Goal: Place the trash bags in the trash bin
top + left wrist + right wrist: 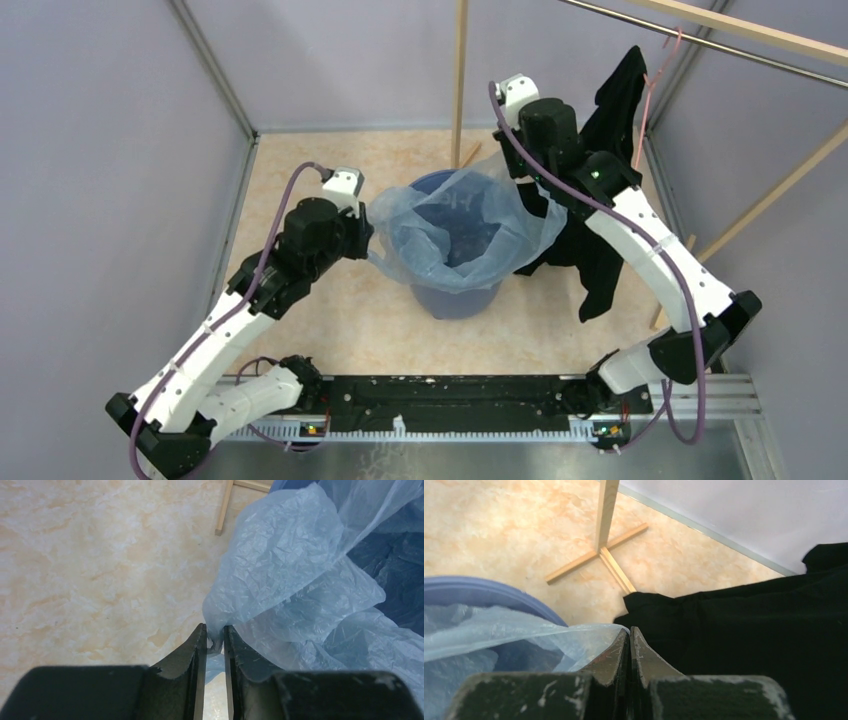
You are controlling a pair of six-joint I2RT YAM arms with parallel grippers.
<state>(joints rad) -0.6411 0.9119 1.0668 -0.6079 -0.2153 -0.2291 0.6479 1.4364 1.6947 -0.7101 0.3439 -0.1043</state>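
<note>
The bag point(455, 225) hangs stretched open over the bin point(458, 300), its belly sagging inside. The left gripper point(215, 639) pinches the bag's left edge in narrow jaws; the right gripper point(629, 636), jaws pressed together, nips the far-right edge. The mouth's long axis runs between them, with the bin directly below, about equally near each.

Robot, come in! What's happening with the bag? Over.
Left gripper shut on bag edge. Right gripper shut on opposite edge. Bag spread open over bin, sagging inside. Black garment hangs close by right gripper.
</note>
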